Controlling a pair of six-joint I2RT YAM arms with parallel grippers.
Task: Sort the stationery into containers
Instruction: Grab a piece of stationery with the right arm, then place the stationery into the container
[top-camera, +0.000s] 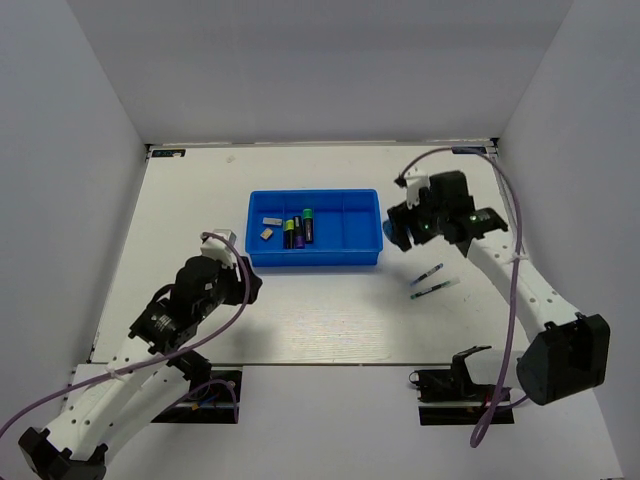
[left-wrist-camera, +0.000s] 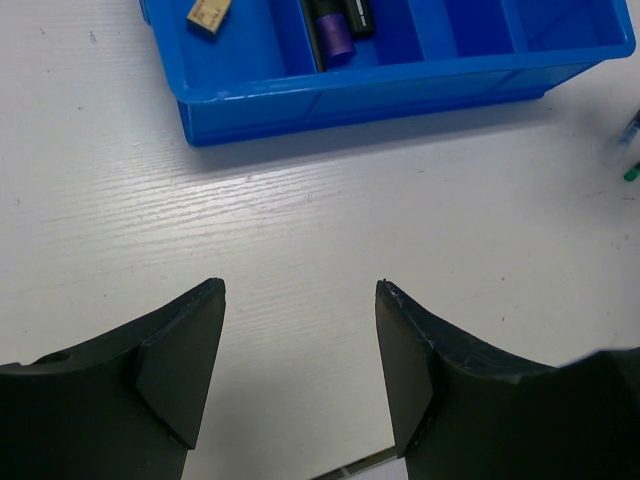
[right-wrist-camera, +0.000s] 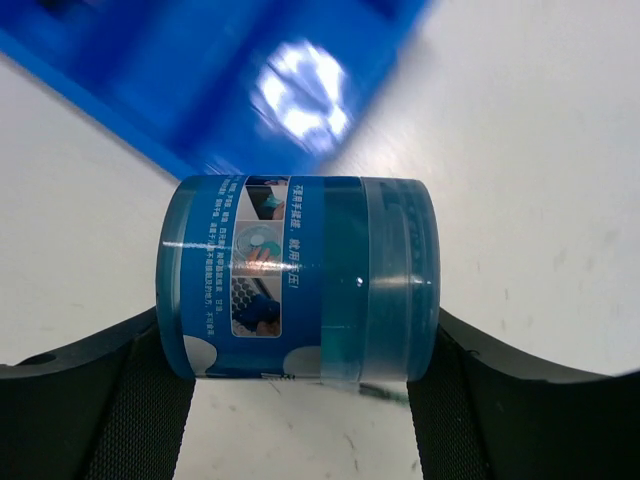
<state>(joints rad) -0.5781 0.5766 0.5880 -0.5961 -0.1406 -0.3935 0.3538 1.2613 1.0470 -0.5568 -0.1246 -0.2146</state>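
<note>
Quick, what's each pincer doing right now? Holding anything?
Left pincer: open, holding nothing.
Right pincer: closed on the blue labelled jar.

White wood-grain table enclosed by plain pale walls on three sides

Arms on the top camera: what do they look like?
Both arms are white tubes with black joint housings: left arm, right arm. A greyish-purple cable loops along each. Jaws are matte black wedges; a green light glows on the right wrist.
</note>
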